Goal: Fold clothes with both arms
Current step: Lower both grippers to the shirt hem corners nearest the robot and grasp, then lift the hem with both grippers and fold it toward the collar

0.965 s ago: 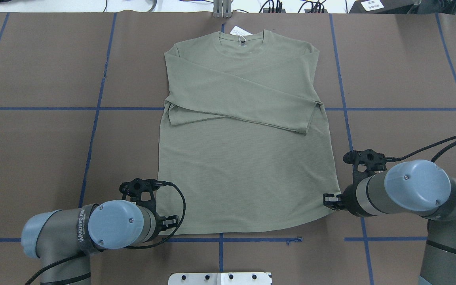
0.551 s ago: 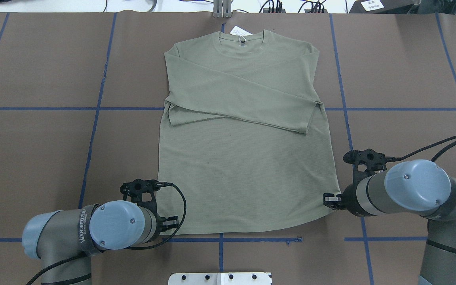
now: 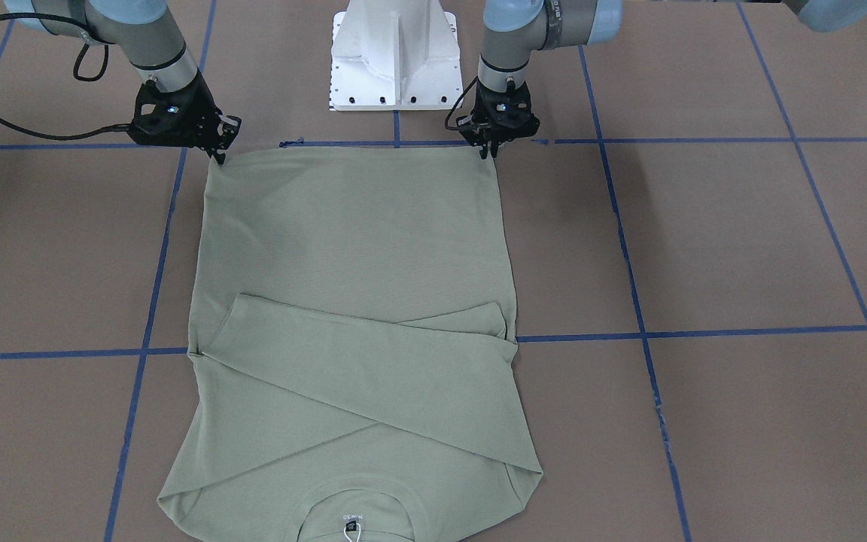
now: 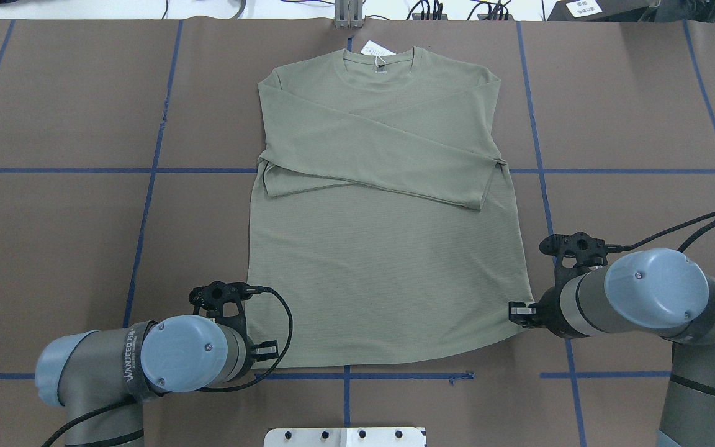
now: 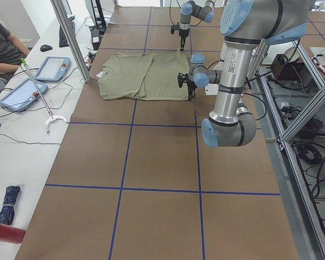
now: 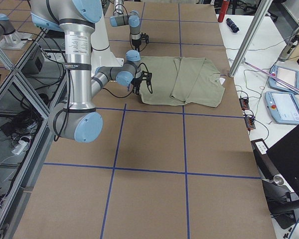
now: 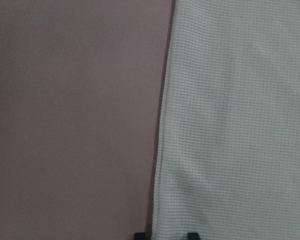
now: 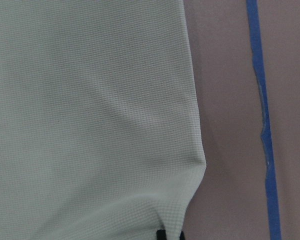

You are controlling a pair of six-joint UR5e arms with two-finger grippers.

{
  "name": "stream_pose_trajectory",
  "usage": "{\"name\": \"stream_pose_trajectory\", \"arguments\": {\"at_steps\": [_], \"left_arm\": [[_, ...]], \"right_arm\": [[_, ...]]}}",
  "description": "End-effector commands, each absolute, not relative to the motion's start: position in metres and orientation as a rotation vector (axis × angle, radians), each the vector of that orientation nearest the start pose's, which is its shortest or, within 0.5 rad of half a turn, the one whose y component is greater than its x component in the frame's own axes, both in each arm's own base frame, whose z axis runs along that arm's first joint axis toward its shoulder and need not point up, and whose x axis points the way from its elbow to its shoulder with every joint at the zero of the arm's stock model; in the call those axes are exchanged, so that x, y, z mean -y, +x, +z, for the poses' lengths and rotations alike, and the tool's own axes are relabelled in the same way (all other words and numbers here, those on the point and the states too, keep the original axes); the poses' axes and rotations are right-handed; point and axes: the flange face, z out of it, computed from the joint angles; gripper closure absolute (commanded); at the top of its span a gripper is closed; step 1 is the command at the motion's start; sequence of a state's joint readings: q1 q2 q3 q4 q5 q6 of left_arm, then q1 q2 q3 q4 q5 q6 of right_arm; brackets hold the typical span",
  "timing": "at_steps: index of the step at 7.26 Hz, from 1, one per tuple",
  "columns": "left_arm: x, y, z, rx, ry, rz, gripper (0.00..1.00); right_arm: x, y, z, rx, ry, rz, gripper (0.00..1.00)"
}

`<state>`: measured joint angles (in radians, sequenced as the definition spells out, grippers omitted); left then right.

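Note:
The pale sage-green shirt (image 4: 382, 267) lies flat on the brown table, collar away from the robot, with both sleeves folded across the chest. Its white hang tag (image 4: 373, 48) sits at the collar. My left gripper (image 4: 265, 351) is at the near left hem corner. In the left wrist view its fingertips (image 7: 139, 234) stand apart on either side of the shirt's edge (image 7: 162, 150). My right gripper (image 4: 519, 312) is at the near right hem corner, shut on it. In the right wrist view the fabric (image 8: 90, 100) puckers toward the pinch (image 8: 169, 234).
The white pedestal base (image 3: 396, 53) stands just behind the hem, between the arms. Blue tape lines (image 4: 152, 170) grid the brown cover. A metal post (image 5: 70, 38) and tablets (image 5: 51, 67) stand on the operators' side, where a person (image 5: 2, 46) sits.
The left arm has stayed at the shirt's hem corner. The right arm has barely shifted. The shirt lies as before.

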<state>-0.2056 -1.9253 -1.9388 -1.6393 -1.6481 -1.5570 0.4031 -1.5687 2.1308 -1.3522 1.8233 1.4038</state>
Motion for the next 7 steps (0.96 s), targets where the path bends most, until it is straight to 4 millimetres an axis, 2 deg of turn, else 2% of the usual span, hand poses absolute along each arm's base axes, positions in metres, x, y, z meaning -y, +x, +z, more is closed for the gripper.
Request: {"name": "stream_pose_trajectory", "arguments": {"at_steps": [1,2,3,4,5,6,7], "left_arm": [[0.242,0.541,0.295,-0.807,0.015,-0.151,1.0],[0.242,0.535,0.287,-0.826,0.018,-0.151,1.0],[0.24,0.513,0.265,-0.881,0.028,-0.152,1.0],[0.235,0.501,0.257,-0.874,0.025,-0.148,1.0],[0.23,0.486,0.239,-0.899,0.025,-0.142,1.0],[0.224,0.466,0.222,-0.905,0.019,-0.137,1.0],[0.206,0.438,0.197,-0.937,0.01,-0.11,1.0]], "right_arm": [[0.285,-0.39,0.376,0.814,-0.009,0.123,1.0],[0.29,-0.385,0.372,0.823,-0.006,0.132,1.0],[0.291,-0.377,0.361,0.854,-0.029,0.13,1.0],[0.29,-0.372,0.354,0.875,-0.05,0.121,1.0],[0.288,-0.364,0.348,0.895,-0.077,0.113,1.0],[0.281,-0.352,0.334,0.93,-0.101,0.099,1.0],[0.272,-0.342,0.317,0.97,-0.125,0.075,1.0]]}}
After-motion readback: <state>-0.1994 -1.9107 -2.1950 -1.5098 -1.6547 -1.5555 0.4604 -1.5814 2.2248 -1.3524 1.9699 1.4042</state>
